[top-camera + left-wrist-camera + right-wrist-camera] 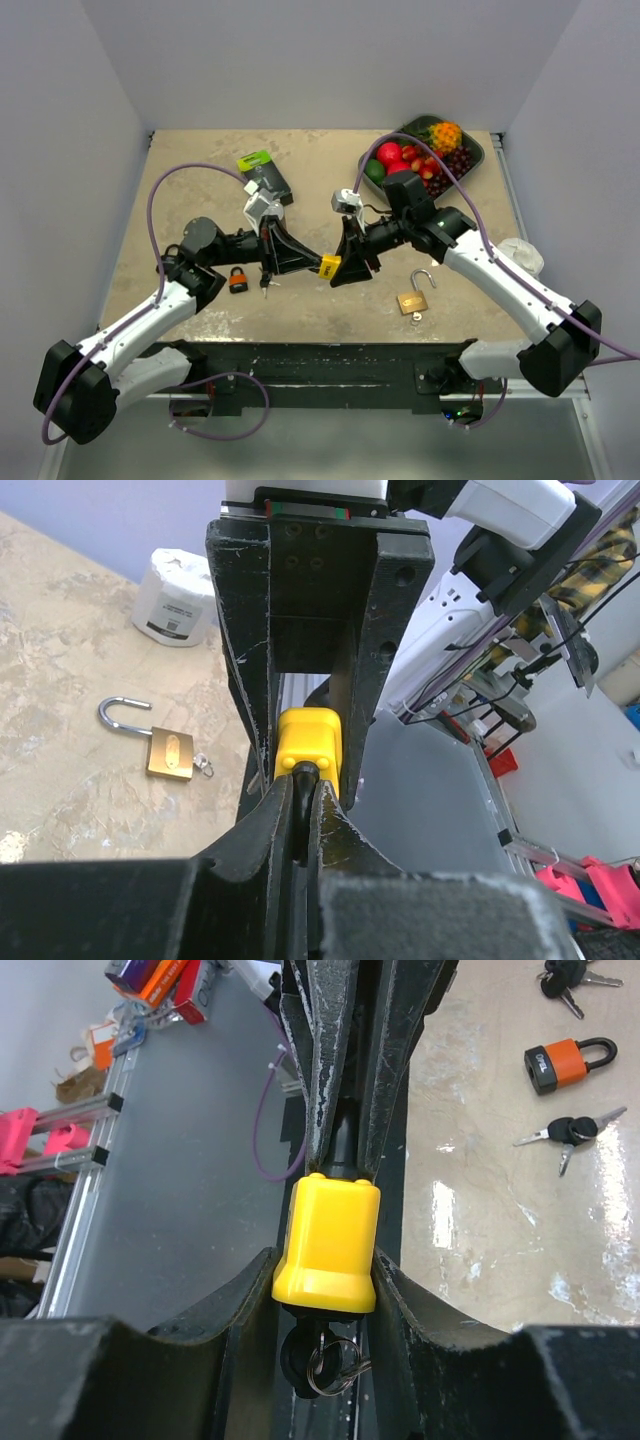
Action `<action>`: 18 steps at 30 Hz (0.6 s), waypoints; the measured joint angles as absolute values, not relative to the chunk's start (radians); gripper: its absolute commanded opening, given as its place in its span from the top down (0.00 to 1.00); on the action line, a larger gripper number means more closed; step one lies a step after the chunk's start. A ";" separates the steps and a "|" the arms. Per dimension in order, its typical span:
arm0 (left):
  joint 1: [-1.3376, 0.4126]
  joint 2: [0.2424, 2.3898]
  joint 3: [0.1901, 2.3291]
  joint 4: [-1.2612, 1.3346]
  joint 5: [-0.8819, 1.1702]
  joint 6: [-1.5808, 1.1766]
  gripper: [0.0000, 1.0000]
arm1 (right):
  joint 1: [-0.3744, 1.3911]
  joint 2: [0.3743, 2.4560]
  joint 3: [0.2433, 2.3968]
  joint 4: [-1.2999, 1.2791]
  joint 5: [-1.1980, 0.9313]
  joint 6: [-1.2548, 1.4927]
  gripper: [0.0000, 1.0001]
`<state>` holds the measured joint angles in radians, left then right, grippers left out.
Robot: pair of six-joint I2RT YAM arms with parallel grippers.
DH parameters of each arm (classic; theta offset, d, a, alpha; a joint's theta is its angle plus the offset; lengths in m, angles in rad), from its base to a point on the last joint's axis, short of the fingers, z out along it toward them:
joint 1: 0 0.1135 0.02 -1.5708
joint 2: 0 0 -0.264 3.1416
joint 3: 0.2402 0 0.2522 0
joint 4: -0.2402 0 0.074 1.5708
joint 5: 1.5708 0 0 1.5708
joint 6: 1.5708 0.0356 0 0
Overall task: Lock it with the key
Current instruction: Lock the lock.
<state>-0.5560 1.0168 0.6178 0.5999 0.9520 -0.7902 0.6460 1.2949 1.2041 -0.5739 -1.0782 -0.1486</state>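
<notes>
A yellow padlock [330, 265] hangs in the air above the table's middle, held between both arms. My right gripper [325, 1260] is shut on its yellow body [327, 1245]. Under the body a black-headed key [308, 1360] with a metal ring sits in the lock's underside. My left gripper [302, 780] is shut on the lock's black shackle [300, 785], right above the yellow body [308, 742]. In the right wrist view the left arm's fingers [320, 1080] pinch that shackle from above.
On the table lie an orange padlock [238, 280] with loose keys [266, 281] beside it, an open brass padlock [413, 298], a green and black pack [265, 172], a tray of fruit [470, 140] at the back right and a white roll [520, 255].
</notes>
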 measured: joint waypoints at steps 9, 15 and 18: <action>-0.566 1.021 0.585 0.702 0.923 -0.855 1.00 | 0.645 1.303 1.201 -0.529 -1.143 -0.102 1.00; -0.569 1.016 0.577 0.694 0.917 -0.850 1.00 | 0.642 1.320 1.206 -0.553 -1.171 -0.134 1.00; -0.561 1.003 0.578 0.660 0.920 -0.823 1.00 | 0.643 1.322 1.209 -0.580 -1.162 -0.185 0.98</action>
<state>-0.5613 1.0031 0.5777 0.6598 0.9203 -0.8227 0.6434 1.3224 1.2095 -0.5797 -1.1618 -0.1848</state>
